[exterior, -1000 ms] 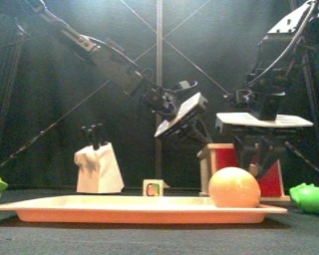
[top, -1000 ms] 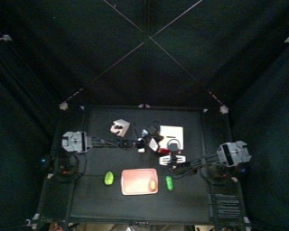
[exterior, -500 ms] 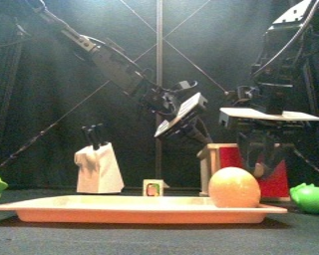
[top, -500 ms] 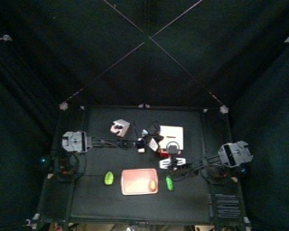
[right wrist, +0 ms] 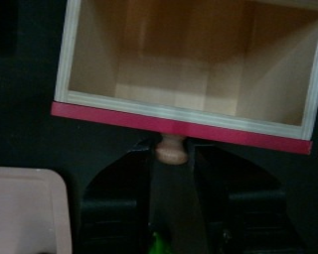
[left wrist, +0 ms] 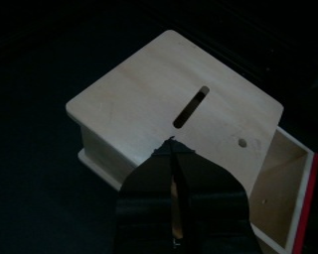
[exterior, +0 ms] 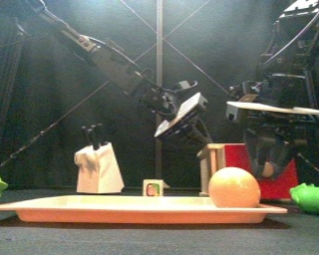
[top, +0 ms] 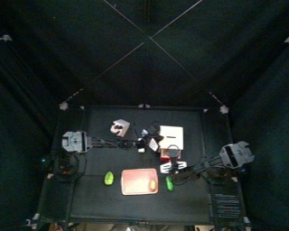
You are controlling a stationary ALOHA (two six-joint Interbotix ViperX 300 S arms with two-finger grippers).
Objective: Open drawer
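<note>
The drawer (right wrist: 189,74) stands pulled out toward the right gripper (right wrist: 171,149), whose jaws are clamped on its small knob (right wrist: 171,151); the left gripper (left wrist: 175,164), jaws together, steadies the cabinet (left wrist: 162,104) behind.

drawer (right wrist: 189,69) | pale wood, red front edge | pulled open, inside bare | table's middle

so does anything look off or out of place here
Nothing spilled or damaged. The red-fronted pale wooden drawer sticks out of its pale wooden box, empty inside, with the right gripper closed on its small knob.
</note>
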